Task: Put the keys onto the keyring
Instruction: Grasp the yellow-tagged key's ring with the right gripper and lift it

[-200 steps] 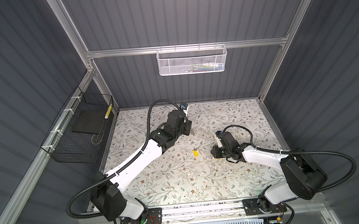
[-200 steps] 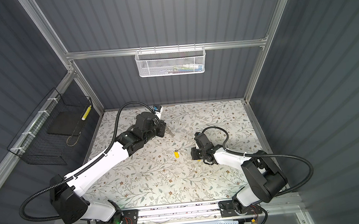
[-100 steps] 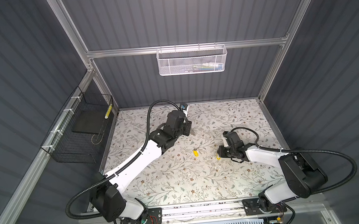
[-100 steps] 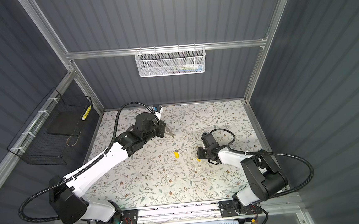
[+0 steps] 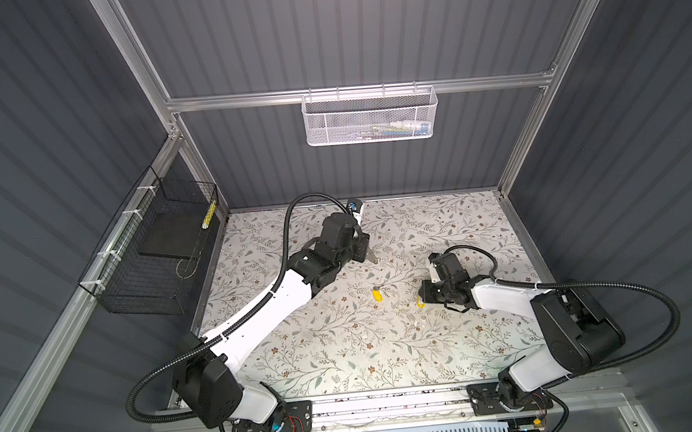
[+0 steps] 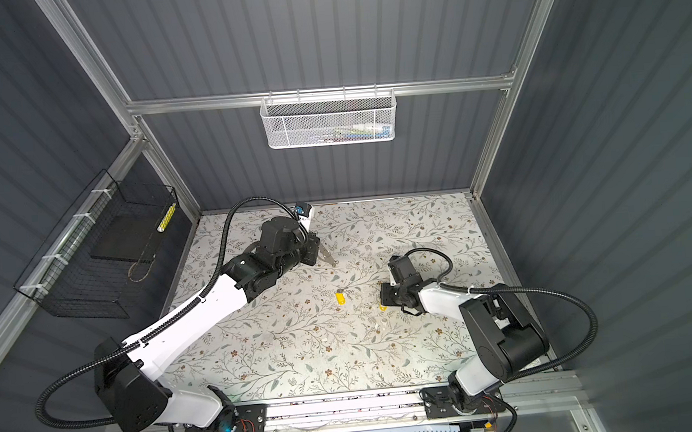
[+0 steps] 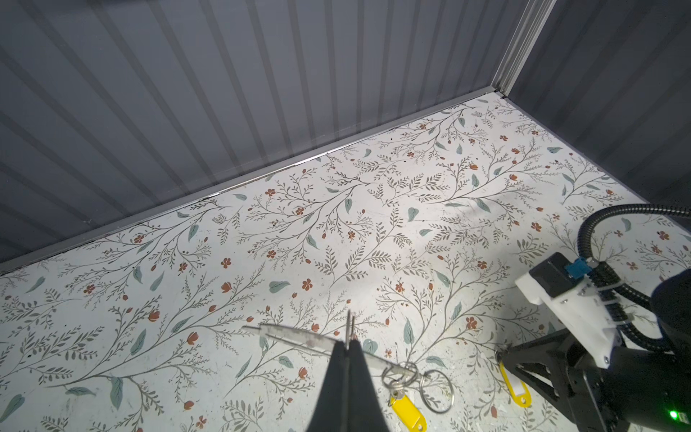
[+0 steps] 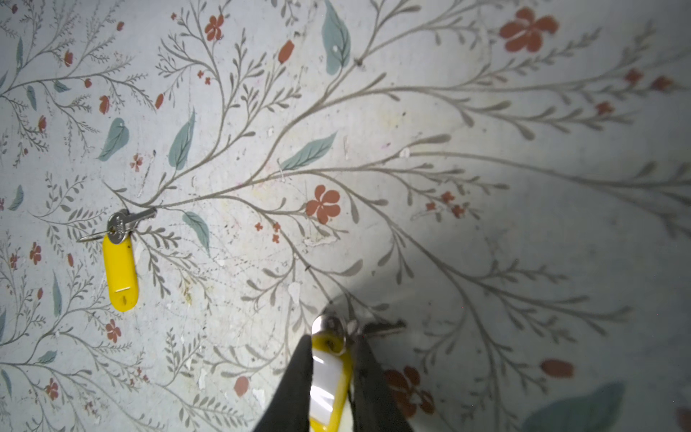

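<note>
- Grey ribbed walls [image 5: 365, 36] are seen around a floral-printed surface [image 5: 345, 350], over which both arms are stretched towards the middle.
- The left gripper [image 7: 349, 342] is shown with its fingers [image 7: 334, 381] pressed fully together on the keyring [image 7: 295, 334]. The keyring is seen edge-on as a thin, flat, silvery-grey strip, so its loop shape cannot be made out.
- In a top view the keyring [image 5: 370, 258] is seen jutting from the left fingertips, towards the middle of the surface.
- The right gripper [image 8: 332, 338] is lowered to the surface. Its fingers [image 8: 295, 389] are drawn in against the 2 long edges of the gripped key [image 8: 329, 385], a yellow tag with a pale window.
- A metal ring and a small silvery key are seen sticking out past the right fingertips. Whether the tag is lifted off the surface cannot be told.
- The free key [image 8: 119, 273], a yellow tag with a silver key on a split ring, is laid flat on the surface between the 2 grippers and is touched by neither.
- Both keys are kept apart from the keyring.
- Compared with 1 second ago, the left arm and the keyring are found in the same pose, and the free key in the same spot.
- The right wrist is seen slightly shifted since then, with its fingertips set at the same yellow tag.
</note>
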